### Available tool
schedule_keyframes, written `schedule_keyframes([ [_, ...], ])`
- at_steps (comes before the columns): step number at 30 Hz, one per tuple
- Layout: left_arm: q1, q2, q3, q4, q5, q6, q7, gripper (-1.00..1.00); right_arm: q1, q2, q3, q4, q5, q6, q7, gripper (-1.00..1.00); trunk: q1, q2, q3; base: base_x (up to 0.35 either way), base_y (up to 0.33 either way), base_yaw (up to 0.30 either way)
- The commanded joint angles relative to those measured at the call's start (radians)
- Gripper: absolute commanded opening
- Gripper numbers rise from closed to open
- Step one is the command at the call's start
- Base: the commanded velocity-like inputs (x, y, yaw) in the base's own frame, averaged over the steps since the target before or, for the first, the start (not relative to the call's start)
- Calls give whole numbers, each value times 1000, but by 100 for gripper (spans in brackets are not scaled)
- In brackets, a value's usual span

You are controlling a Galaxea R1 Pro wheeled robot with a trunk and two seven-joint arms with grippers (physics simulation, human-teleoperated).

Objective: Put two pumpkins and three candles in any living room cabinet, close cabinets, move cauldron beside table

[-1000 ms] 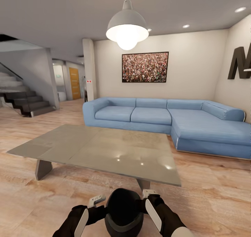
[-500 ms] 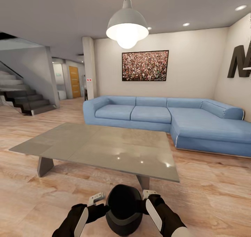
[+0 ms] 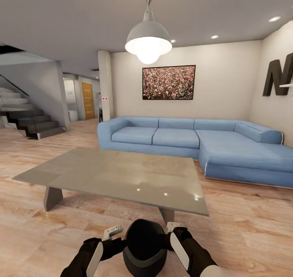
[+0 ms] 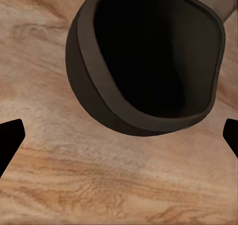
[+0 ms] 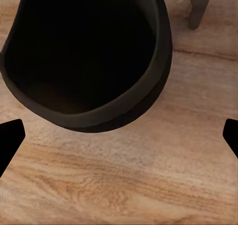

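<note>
The black round-bellied cauldron (image 3: 144, 248) sits low in front of me over the light plank floor, just before the near edge of the long grey table (image 3: 122, 175). My left gripper (image 3: 113, 232) and right gripper (image 3: 175, 227) flank its two sides. In the left wrist view the cauldron (image 4: 148, 61) lies ahead of the gripper (image 4: 119, 140), its dark mouth showing, and the black fingertips (image 4: 10, 135) stand wide apart. The right wrist view shows the same: the cauldron (image 5: 89, 51) ahead of the gripper (image 5: 119, 140), whose fingertips (image 5: 10, 135) are spread wide. Neither pair closes on the pot.
A blue corner sofa (image 3: 195, 140) stands behind the table, against the wall with a framed picture. A pendant lamp (image 3: 148, 40) hangs over the table. Dark stairs (image 3: 28, 122) rise at the far left. A table leg (image 5: 198, 6) stands close beyond the cauldron.
The whole picture has shifted slightly, so the camera has moved. The cauldron and both grippers keep the same places relative to one another.
</note>
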State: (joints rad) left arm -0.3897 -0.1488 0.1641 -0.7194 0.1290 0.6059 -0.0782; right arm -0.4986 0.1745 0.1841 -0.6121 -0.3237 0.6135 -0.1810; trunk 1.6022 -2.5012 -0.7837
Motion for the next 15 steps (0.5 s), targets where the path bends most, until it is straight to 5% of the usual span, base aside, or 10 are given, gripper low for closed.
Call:
schedule_keyframes([
  [1,0,0,0,0,0,0,0,100,0,0,0,0,0,0,0,100,0,0,2,-217,0,0],
  [7,0,0,0,-1,0,0,0,100,0,0,0,0,-1,2,0,100,-10,15,14,-111,0,0],
  [15,0,0,0,-1,0,0,0,100,0,0,0,0,-2,23,1,100,-10,15,1,-7,0,0],
])
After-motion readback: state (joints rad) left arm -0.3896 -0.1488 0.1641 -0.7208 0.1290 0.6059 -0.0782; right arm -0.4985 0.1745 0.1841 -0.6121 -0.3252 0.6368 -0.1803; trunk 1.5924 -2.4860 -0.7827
